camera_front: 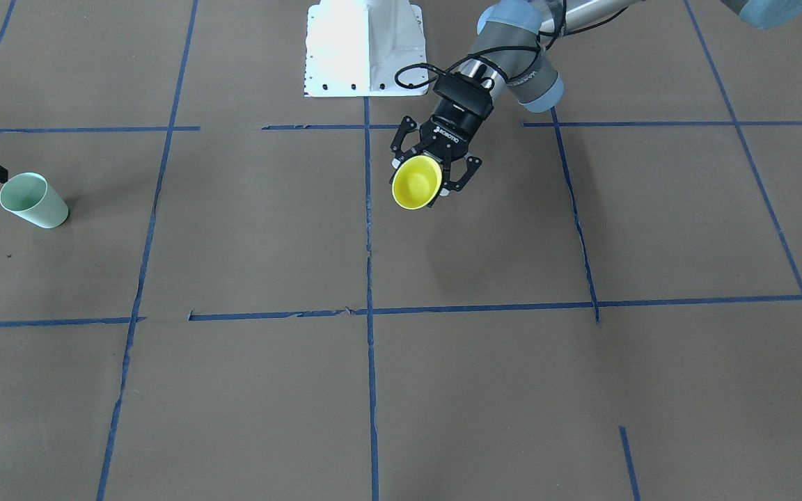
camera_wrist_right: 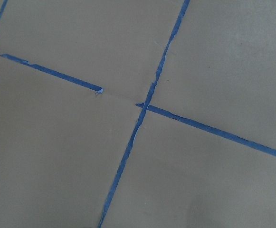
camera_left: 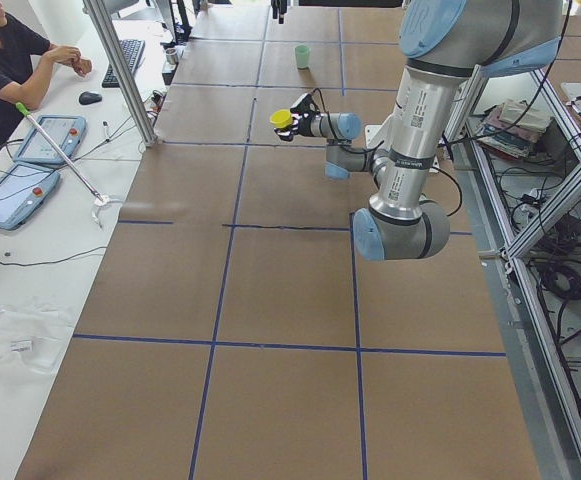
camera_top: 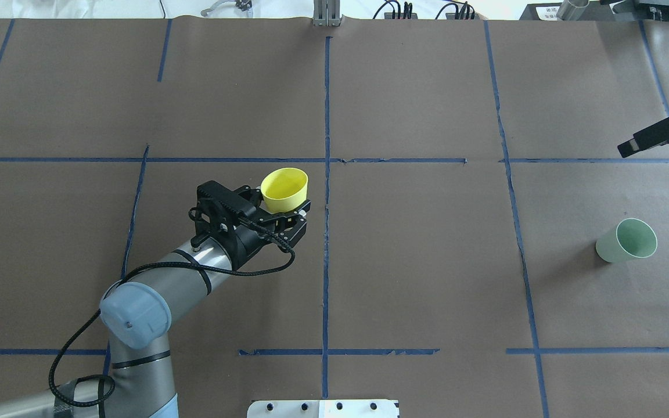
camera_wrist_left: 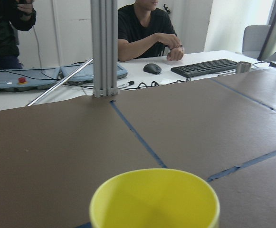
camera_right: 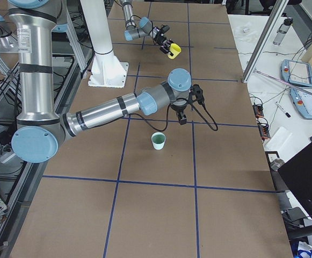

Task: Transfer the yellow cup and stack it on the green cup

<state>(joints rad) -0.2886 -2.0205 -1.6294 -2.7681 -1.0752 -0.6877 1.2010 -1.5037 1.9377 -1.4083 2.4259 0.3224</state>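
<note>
at the left of the overhead view, the left gripper [camera_top: 281, 213], clamped on the lower part of the yellow cup [camera_top: 284, 190], one finger on either side. held clear of the table [camera_top: 427, 261], with a soft shadow on the brown paper below it in the front-facing view. tipped, with the open mouth turned toward the far, operators' edge. just left of the central blue tape line [camera_top: 326, 232], a little nearer the robot than the cross line of tape. from the left wrist camera, only the cup's yellow rim and hollow at the bottom of the picture. beyond it, brown paper, a metal post [camera_wrist_left: 104, 47], a keyboard [camera_wrist_left: 204, 67] and a seated person [camera_wrist_left: 145, 31] in black.

well to the right, past the next long tape line, the green cup [camera_top: 626, 240]. standing upright on the table with its mouth up, as plain in the right side view. well apart from the yellow cup.

farthest right, the right gripper [camera_top: 630, 146], raised off the table beyond the green cup and not touching it. seen edge-on as a single dark bar, so cannot tell whether its fingers are apart or together. from the right wrist camera, nothing but brown paper and crossing blue tape.
</note>
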